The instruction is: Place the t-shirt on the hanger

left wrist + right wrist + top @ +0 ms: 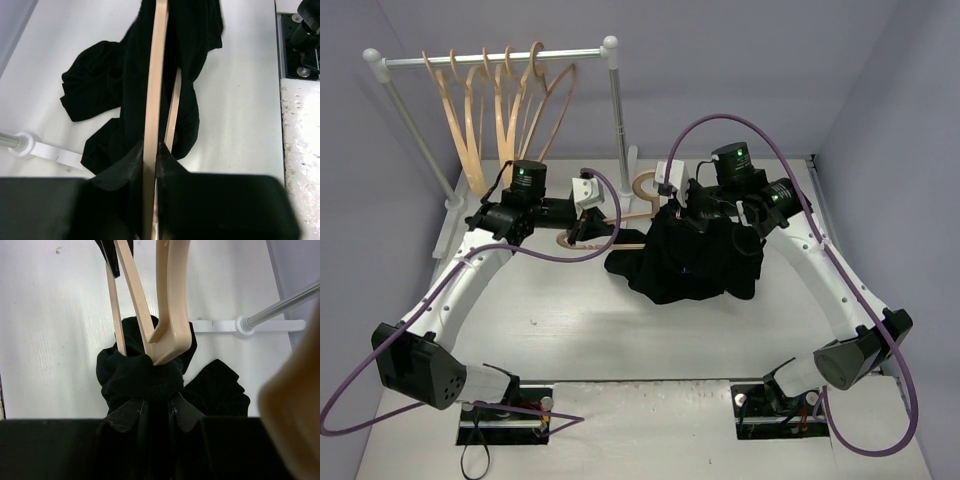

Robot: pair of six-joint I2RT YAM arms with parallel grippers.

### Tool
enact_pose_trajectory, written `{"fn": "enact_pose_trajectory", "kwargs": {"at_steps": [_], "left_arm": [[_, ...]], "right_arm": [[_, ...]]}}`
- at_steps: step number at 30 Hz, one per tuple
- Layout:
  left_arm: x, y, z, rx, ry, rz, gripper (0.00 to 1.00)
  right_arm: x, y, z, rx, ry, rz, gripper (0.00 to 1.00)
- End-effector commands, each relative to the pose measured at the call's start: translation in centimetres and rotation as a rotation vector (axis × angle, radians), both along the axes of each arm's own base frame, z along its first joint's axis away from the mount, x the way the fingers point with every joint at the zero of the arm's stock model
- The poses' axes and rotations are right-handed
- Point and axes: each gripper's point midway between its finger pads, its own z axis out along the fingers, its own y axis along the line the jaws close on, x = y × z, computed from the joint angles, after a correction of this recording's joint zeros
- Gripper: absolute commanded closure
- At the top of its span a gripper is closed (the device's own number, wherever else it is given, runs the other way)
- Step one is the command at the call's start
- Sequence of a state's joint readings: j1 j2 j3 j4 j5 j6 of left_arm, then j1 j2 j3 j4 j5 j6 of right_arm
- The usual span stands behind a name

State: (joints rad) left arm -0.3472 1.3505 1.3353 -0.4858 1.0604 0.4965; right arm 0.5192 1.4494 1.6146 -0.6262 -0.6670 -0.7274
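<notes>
The left jaws are shut between the hanger's bars. The hanger's right end pokes into the shirt [690, 265]. The shirt hangs in a black bunch over the desk [570, 320], a bit right of the middle. The right jaws are pinched together on a bunched fold of the shirt, right by the hanger's end. More hangers [502, 100] hang on the rack [500, 58], far left.

I see the rack [500, 58] of spare hangers [505, 110] at the far left of the table [570, 330], and nearer, to its right, the hanger [620, 241] stretches from my left gripper [588, 228] rightward into the t-shirt [685, 265], hanging over mid-table from my right gripper [695, 215].
</notes>
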Motion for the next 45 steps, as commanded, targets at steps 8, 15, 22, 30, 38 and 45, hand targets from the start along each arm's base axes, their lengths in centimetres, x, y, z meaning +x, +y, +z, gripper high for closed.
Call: {"fn": "enact_pose_trajectory", "kwargs": {"at_steps": [8,15,22,30,38,45], "left_arm": [[2.2,0.6,9.7,-0.128,-0.245,0.148,0.52],[4.5,4.3,14.9,-0.318,-0.177,0.585,0.43],[1.9,2.2,11.1,-0.416,0.126,0.856,0.43],[2.8,-0.7,4.3,-0.367,0.242,1.079,0.43],[5.0,-2.0,3.5,-0.419,0.198,1.15,0.43],[5.6,-3.5,2.4,-0.423,0.215,1.158,0.43]], "right_arm": [[0.2,-0.9,2.9,0.028,-0.11,-0.032,1.0],[1.0,-1.6,3.6,0.043,-0.117,-0.057,1.0],[2.5,-2.0,4.8,0.051,-0.136,-0.109,1.0],[3.2,-1.9,6.0,0.062,-0.159,-0.121,1.0],[3.0,-1.6,5.8,0.077,-0.136,-0.116,1.0],[3.0,-1.6,6.0,0.088,-0.131,-0.13,1.0]]}}
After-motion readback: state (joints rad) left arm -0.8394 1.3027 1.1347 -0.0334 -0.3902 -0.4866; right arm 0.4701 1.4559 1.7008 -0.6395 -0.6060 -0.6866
